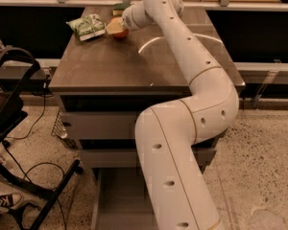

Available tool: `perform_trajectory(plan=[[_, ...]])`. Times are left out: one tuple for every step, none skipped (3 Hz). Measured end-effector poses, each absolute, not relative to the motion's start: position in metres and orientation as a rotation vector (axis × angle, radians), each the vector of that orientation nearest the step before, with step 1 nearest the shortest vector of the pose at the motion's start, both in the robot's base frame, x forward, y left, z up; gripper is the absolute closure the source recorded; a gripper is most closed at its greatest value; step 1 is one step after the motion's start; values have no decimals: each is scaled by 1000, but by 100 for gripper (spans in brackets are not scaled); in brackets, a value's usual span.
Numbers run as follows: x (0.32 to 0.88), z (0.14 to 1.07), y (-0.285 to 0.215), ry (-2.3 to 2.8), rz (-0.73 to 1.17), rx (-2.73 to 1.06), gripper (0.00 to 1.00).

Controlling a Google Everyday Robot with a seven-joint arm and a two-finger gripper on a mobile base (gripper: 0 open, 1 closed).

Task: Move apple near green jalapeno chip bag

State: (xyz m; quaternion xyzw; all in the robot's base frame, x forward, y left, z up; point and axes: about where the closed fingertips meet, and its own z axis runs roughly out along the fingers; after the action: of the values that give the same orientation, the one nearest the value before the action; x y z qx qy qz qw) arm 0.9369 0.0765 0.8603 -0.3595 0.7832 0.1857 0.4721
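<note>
Far left, floor: a black metal frame (12, 104) stands beside the table, with a dark cable (33, 123) lying on the speckled floor (259, 176) under it.
Bottom-left corner: a black-and-white sneaker (4, 202) shows beside the frame's foot.
Table: a dark brown table (110, 66) with drawers (101, 124) under its top.
Green jalapeno chip bag: the green jalapeno chip bag (88, 26) lies flat on the table's back-left part, crinkled, light green and white.
Apple: the apple (121, 34) sits on the table top just right of the bag, near it but not touching. Only its lower red-orange part shows, because my gripper covers the rest.
My gripper: my gripper (115, 28) is low over the back-left part of the table, directly at the apple and on its upper side, between the bag and my wrist.
Gripper state: it is slightly open, but I cannot tell if it grasps the apple.
Behind the gripper: a small green-topped block (118, 6) lies near the table's back edge.
My arm: my white arm (192, 71) reaches from the lower right, bends at the table's front-right corner and goes across the top to the apple.
</note>
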Motion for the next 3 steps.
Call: perform_trajectory(plan=[[936,860,77,1917,455,-880,59],[936,859,79,1920,457,-883,27],[936,859,79,1920,457,-883,4]])
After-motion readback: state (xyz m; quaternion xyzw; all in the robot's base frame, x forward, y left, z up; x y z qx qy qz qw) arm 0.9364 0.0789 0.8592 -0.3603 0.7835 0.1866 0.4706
